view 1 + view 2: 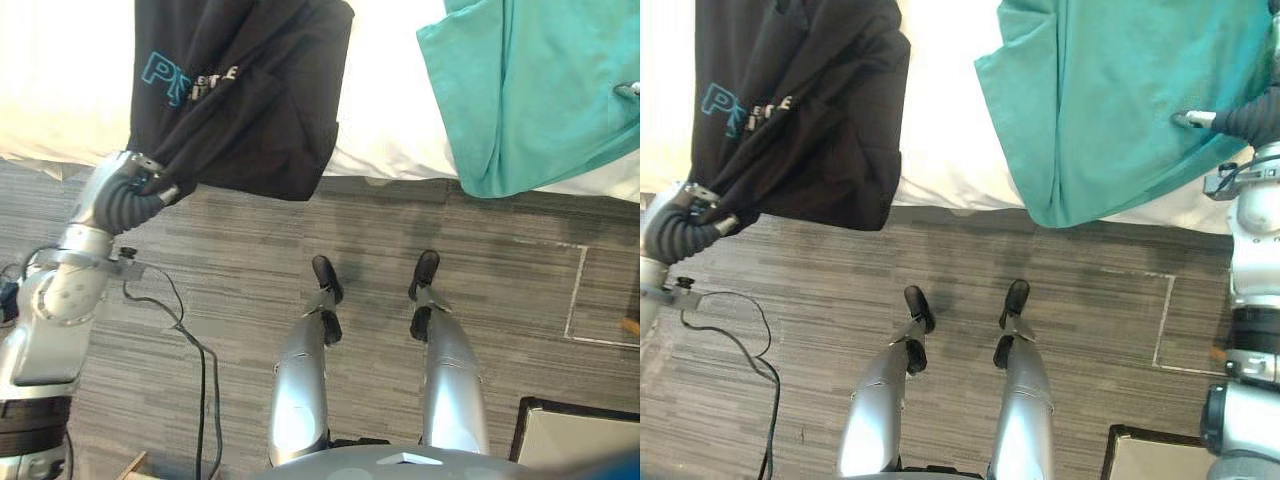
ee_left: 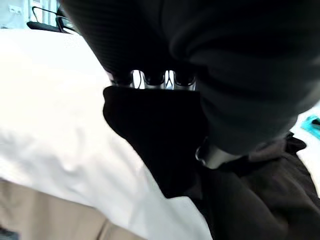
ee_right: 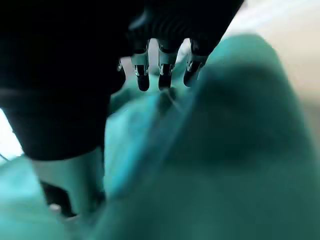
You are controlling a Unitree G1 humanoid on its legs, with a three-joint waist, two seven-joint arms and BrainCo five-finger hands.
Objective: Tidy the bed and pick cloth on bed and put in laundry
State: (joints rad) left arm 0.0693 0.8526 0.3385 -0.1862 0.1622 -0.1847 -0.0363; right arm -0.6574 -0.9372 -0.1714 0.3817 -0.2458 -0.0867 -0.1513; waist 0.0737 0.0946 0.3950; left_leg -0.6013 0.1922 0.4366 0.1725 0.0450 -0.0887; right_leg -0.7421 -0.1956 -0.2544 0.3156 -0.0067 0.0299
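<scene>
The left hand [image 2: 169, 80] pinches the black shirt [image 1: 240, 100] that hangs off the edge of the white bed [image 1: 385, 100]. The right hand [image 1: 1195, 119] rests on the teal cloth [image 1: 1110, 100] on the bed. I cannot tell its grip.

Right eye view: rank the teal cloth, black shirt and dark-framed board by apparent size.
1. teal cloth
2. black shirt, close behind; both run off the top edge, so unsure
3. dark-framed board, clearly smallest

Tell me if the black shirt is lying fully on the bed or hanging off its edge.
Hanging off: the black shirt spills past the bed edge over the floor, bunched toward the left hand.
</scene>
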